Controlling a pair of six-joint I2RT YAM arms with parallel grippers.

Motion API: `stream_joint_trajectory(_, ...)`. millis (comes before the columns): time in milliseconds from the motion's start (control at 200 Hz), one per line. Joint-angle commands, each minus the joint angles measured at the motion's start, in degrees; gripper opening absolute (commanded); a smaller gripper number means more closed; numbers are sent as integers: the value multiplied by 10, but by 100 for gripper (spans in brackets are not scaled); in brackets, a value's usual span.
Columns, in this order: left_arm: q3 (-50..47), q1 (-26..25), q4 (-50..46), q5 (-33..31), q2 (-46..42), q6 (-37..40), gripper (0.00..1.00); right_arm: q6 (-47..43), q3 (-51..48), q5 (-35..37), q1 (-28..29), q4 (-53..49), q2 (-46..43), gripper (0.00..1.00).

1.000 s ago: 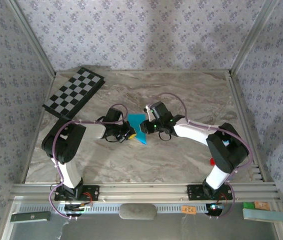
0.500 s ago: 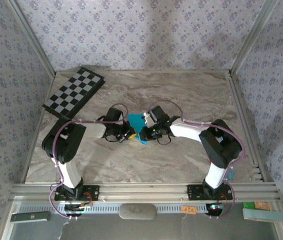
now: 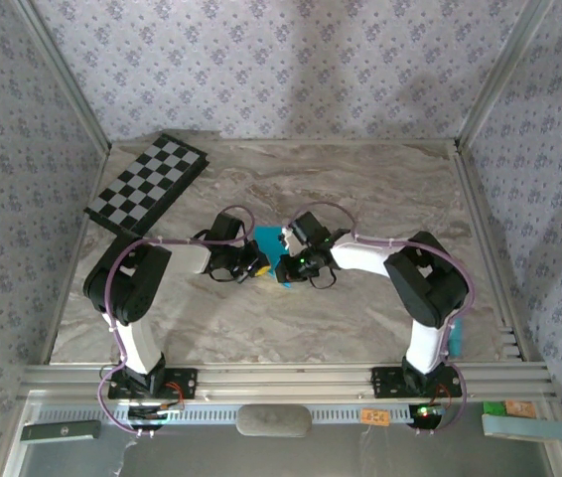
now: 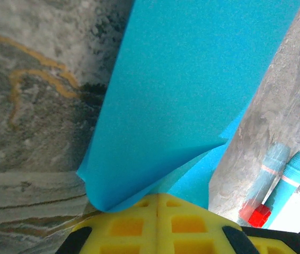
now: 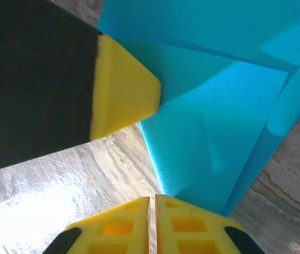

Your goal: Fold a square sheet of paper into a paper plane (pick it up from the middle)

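The turquoise-blue sheet of paper (image 3: 268, 238) lies partly folded on the marble table between my two grippers. In the left wrist view the paper (image 4: 192, 95) rises in a curled flap from the tips of my left gripper (image 4: 158, 197), which is shut on its near edge. From above, the left gripper (image 3: 257, 264) sits at the paper's left side and my right gripper (image 3: 283, 270) at its near right. In the right wrist view the right gripper (image 5: 152, 200) is slightly open, its tips at the corner of the folded paper (image 5: 219, 132). The left finger (image 5: 123, 95) rests against the paper's upper layer.
A black-and-white checkerboard (image 3: 147, 184) lies at the back left of the marble table (image 3: 380, 189). Two pale teal bars (image 4: 277, 177) and a small red block (image 4: 256, 214) show beyond the paper. An aluminium rail (image 3: 281, 376) runs along the near edge.
My right gripper has moved left and nearer, onto the paper's near right part, and more of the paper is now covered. The left gripper has stayed put.
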Motion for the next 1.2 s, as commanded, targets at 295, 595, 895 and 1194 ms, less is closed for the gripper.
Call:
stream_joint_trajectory(295,5,-3,-34,-16,21,3,5,1,10,-12,3,-24,24,12)
stream_joint_trajectory(595,4,-3,-35,-18,22,2,5,0,8,-22,3,-28,30,12)
stream_joint_trajectory(895,4,-2,-48,-32,24,2,4,-8,-10,-31,2,-49,4,12)
stream_joint_trajectory(1194,4,1,-48,-32,25,3,4,-15,-35,-38,1,-67,-21,12)
